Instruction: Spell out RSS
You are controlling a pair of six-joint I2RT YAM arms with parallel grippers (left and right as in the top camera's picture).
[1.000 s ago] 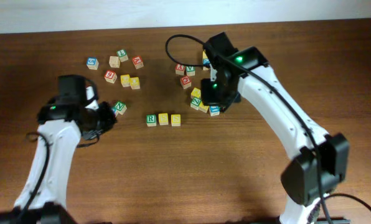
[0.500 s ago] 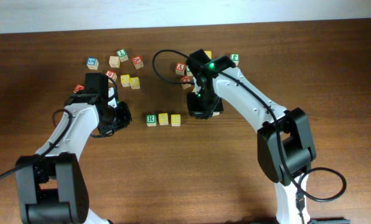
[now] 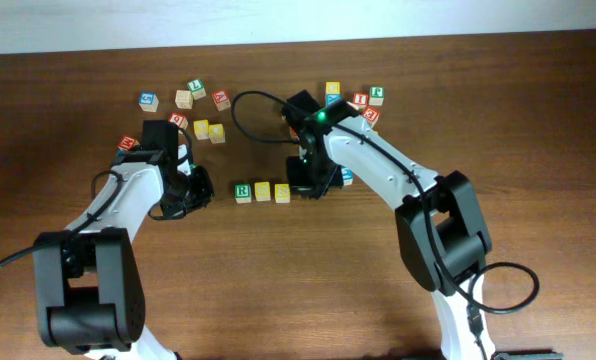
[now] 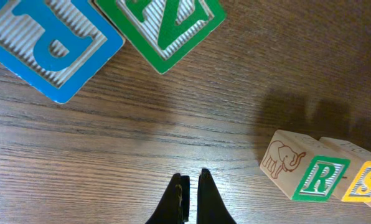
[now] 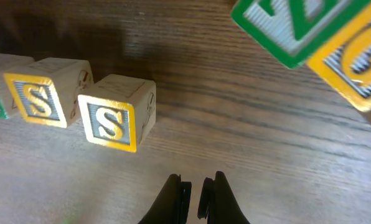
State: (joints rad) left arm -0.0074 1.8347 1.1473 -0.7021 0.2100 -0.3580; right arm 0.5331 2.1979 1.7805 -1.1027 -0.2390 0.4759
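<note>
Left gripper (image 4: 188,186) is pinched together with nothing in it. The R (image 4: 316,178) sits ahead of it and off to its right, not touching. Right gripper (image 5: 195,186) is closed and empty too, and the end S (image 5: 114,122) is ahead and to its left, close but apart, with the middle S (image 5: 42,99) just past that. From overhead the 3 cubes line up R, S, S in a tight row whose long axis runs straight from gripper to gripper, so the row is sandwiched between them, and the right gripper looks a bit nearer to its end than the left gripper. Looks spelled to me, but I'd guess both arms still have to close in and push the row together from its ends. Farther out past the left tips are a green N (image 4: 167,25) and a blue cube (image 4: 48,43); past the right tips a green cube (image 5: 294,25) and a yellow cube (image 5: 353,62)
</note>
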